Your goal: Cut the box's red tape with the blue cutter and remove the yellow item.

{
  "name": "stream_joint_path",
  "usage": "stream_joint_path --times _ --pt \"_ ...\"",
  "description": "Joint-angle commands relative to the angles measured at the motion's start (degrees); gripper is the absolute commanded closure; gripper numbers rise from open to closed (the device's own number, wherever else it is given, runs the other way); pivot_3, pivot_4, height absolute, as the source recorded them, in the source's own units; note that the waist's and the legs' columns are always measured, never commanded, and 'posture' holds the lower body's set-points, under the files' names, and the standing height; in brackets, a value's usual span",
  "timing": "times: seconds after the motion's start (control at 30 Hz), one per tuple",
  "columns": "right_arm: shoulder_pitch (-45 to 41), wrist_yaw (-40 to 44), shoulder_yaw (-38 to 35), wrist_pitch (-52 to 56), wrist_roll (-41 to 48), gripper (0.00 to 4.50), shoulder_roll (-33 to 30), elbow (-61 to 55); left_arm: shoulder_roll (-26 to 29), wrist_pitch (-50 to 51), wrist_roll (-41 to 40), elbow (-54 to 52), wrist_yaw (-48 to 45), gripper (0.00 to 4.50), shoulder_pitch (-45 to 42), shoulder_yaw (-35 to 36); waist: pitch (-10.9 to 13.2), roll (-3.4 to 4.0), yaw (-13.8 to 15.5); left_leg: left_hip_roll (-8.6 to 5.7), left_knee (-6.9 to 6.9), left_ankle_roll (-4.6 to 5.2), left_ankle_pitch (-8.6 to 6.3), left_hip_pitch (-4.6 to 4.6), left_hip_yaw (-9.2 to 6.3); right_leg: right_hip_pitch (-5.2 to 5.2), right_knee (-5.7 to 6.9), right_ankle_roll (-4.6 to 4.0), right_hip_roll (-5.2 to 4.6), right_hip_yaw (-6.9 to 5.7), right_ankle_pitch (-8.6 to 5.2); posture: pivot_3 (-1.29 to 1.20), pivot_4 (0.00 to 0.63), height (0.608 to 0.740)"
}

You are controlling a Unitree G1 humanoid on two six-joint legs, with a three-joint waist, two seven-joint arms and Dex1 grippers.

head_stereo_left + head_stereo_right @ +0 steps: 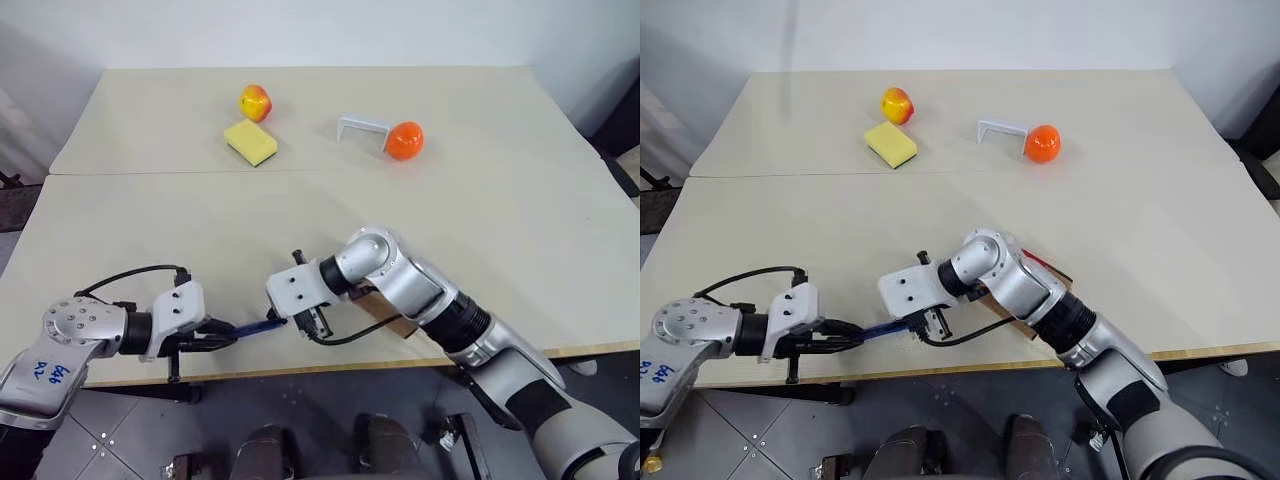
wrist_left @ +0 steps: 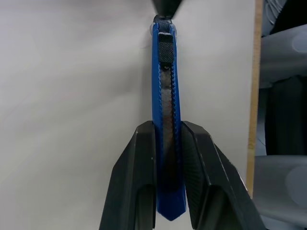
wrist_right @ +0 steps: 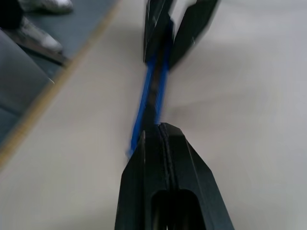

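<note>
My left gripper (image 1: 225, 337) is shut on the blue cutter (image 1: 258, 327) near the table's front edge. In the left wrist view both fingers (image 2: 139, 167) clamp the cutter (image 2: 165, 96) by its sides. My right gripper (image 3: 161, 127) is shut, and its tips meet the cutter's far end (image 3: 148, 96) with nothing between the fingers. The box (image 1: 1062, 277) lies behind my right forearm and is mostly hidden; a sliver of the red tape (image 1: 1042, 263) shows on its top. The yellow item is in plain view.
At the back of the table sit a yellow-red apple (image 1: 255, 101), a flat yellow sponge (image 1: 250, 142), an orange ball (image 1: 405, 140) and a pale bracket (image 1: 362, 127). The table's front edge (image 1: 300, 368) runs just below both grippers.
</note>
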Motion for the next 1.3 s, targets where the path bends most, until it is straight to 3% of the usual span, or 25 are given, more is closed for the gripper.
stream_joint_path --times 0.03,0.53,0.9,1.3 --pt "0.8 1.1 -1.0 1.2 1.2 4.49 -1.0 -3.5 0.8 -1.1 0.4 0.3 -0.6 4.07 -0.4 -0.1 0.0 0.00 0.1 0.00 0.00 0.00 0.00 0.00 0.00 0.00 0.00 0.00 0.00 0.00 0.00 0.00 0.150 0.740" --pt "2.2 -1.4 2.2 -5.0 -4.2 4.49 0.0 4.2 1.1 -1.3 0.1 -0.5 -1.0 4.07 0.6 0.1 0.0 0.00 0.0 0.01 0.00 0.00 0.00 0.04 0.04 0.01 0.01 0.00 0.00 0.00 0.00 0.00 0.150 0.740" --pt "1.6 -3.2 3.5 -5.7 -5.2 4.49 7.4 8.5 1.4 -0.8 -0.3 -2.0 -0.7 4.07 1.5 0.3 0.0 0.00 -0.3 0.06 -0.02 -0.06 -0.01 0.07 0.04 0.01 0.03 -0.03 0.07 0.00 -0.02 0.00 0.150 0.740" --pt "0.5 -3.0 3.3 -6.0 -5.2 4.49 11.2 10.9 1.2 -1.5 -0.1 -1.4 -0.6 4.07 2.1 0.5 0.0 0.01 -1.1 0.07 -0.03 -0.09 0.00 0.08 0.01 0.02 0.05 -0.05 0.09 0.00 -0.03 0.00 0.150 0.740"
